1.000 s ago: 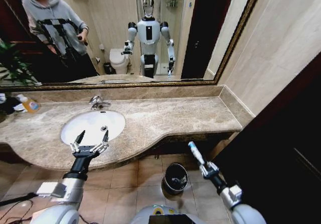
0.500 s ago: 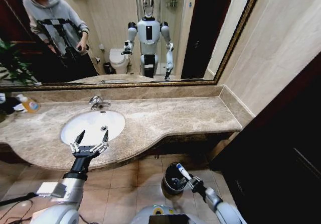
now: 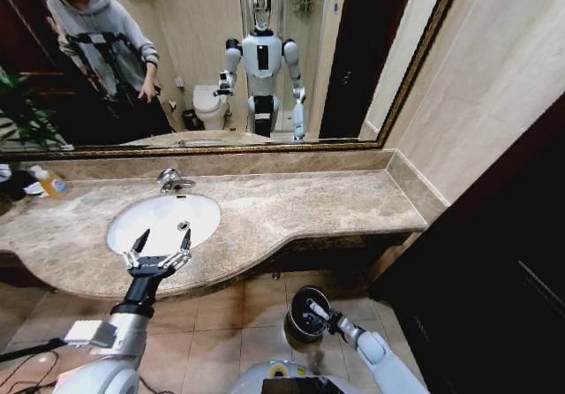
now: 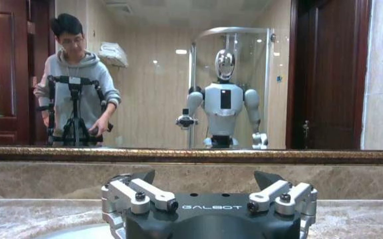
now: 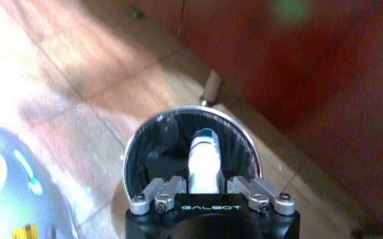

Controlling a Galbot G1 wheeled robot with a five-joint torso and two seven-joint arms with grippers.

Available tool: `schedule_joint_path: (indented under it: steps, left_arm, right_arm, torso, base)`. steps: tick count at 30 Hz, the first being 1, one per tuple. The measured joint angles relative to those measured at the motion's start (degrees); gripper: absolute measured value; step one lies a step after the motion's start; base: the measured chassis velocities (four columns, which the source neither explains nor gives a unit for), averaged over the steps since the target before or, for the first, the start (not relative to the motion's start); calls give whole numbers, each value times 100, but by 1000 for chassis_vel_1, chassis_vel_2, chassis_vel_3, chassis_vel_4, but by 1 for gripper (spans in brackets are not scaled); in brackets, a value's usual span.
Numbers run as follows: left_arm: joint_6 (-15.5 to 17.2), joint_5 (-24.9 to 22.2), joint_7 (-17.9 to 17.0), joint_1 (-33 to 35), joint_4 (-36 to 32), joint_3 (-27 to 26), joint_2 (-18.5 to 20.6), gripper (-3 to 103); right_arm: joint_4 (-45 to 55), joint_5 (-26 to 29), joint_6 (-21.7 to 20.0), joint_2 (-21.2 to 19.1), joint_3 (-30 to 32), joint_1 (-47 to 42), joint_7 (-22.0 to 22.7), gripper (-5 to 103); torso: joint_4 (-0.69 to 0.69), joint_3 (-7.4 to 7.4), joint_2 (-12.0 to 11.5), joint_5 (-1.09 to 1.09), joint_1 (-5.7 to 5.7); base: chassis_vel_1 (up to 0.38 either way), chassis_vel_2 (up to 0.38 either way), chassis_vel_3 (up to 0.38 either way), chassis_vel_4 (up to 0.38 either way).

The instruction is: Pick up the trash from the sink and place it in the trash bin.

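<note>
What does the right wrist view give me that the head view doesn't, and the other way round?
Right wrist view alone: a look straight down into the trash bin, the white blue-capped tube in line with its opening. Head view alone: the sink, the countertop, and the left hand open at the basin's near edge. Both: the right hand shut on the tube at the bin.

- Warm indoor light lit the room evenly; the sink (image 3: 164, 221) shone bright white.
- The head view bent at its edges.
- The right wrist view was blurred, the floor (image 5: 58, 84) washed out.
</note>
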Motion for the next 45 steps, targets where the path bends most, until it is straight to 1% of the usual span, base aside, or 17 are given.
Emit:
schedule_joint_path:
  steps: [4, 6, 9, 13, 14, 20, 21, 23, 26, 31, 35, 36, 39, 40, 42, 43, 45]
  left_arm:
    - [0, 0, 0, 0, 0, 0, 0, 100]
    - [0, 0, 0, 0, 0, 0, 0, 100]
    - [0, 0, 0, 0, 0, 0, 0, 100]
    - [0, 0, 0, 0, 0, 0, 0, 100]
    - [0, 0, 0, 0, 0, 0, 0, 100]
    - [0, 0, 0, 0, 0, 0, 0, 100]
    - [0, 0, 0, 0, 0, 0, 0, 100]
    - [0, 0, 0, 0, 0, 0, 0, 100]
    - [0, 0, 0, 0, 0, 0, 0, 100]
    - [0, 0, 0, 0, 0, 0, 0, 100]
    - [0, 0, 0, 0, 0, 0, 0, 100]
    - [0, 0, 0, 0, 0, 0, 0, 100]
    - [0, 0, 0, 0, 0, 0, 0, 100]
    - [0, 0, -1, 0, 0, 0, 0, 100]
    - [0, 0, 0, 0, 0, 0, 0, 100]
    - [0, 0, 0, 0, 0, 0, 0, 100]
    - [0, 0, -1, 0, 0, 0, 0, 100]
  right_arm:
    - [-349, -168, 37, 116, -2, 204, 71, 24]
    - [-393, -181, 47, 127, -4, 228, 84, 26]
    - [-477, -221, 66, 146, -26, 274, 141, 42]
    - [-526, -251, 69, 174, -14, 291, 186, 48]
    - [-559, -250, 80, 204, 6, 293, 233, 60]
    - [-538, -190, 88, 224, 35, 235, 287, 76]
    - [-507, -164, 87, 224, 43, 206, 291, 86]
    - [-487, -150, 87, 224, 47, 187, 298, 86]
    - [-386, -95, 75, 217, 69, 115, 321, 98]
    - [-233, 117, 74, 196, 101, 17, 489, 100]
    - [130, 917, -92, 140, 172, -154, 801, 100]
    - [130, 917, -92, 140, 172, -154, 801, 100]
    - [685, 1734, -331, 54, 468, -359, 898, 100]
    - [1291, 2605, -585, -58, 741, -578, 1047, 100]
    - [1471, 2802, -618, -94, 867, -669, 1079, 100]
    - [2008, 3152, -587, -187, 1309, -999, 1130, 100]
    - [2234, 3267, -561, -218, 1481, -1147, 1148, 100]
  torso:
    - [0, 0, 0, 2, 0]
    - [0, 0, 0, 0, 0]
    - [0, 0, 0, 0, 0]
    - [0, 0, 0, 1, -1]
    - [0, 0, 0, 1, -1]
    - [0, 0, 0, 1, -1]
    - [0, -1, 0, 1, -1]
    - [0, -1, 0, 1, -1]
    - [0, -1, 0, 1, -1]
    - [0, -1, 0, 0, -1]
    - [-1, 0, 0, 1, -1]
    - [-1, 0, 0, 1, -1]
    - [0, 0, 0, 2, -1]
    - [1, -1, 0, 3, -1]
    - [2, -1, 0, 3, -1]
    - [1, -1, 0, 0, -1]
    - [0, -1, 0, 0, -1]
  base:
    - [0, 0, 0, 0]
    - [0, 0, 0, 0]
    - [0, 0, 0, 0]
    - [0, 0, 0, 0]
    - [0, 0, 0, 0]
    - [0, 0, 0, 0]
    - [0, 0, 0, 0]
    - [0, 0, 0, 0]
    - [0, 0, 0, 0]
    - [0, 0, 0, 0]
    - [0, 0, 0, 0]
    - [0, 0, 0, 0]
    - [0, 0, 0, 0]
    - [0, 0, 0, 0]
    - [0, 0, 0, 0]
    - [0, 0, 0, 0]
    - [0, 0, 0, 0]
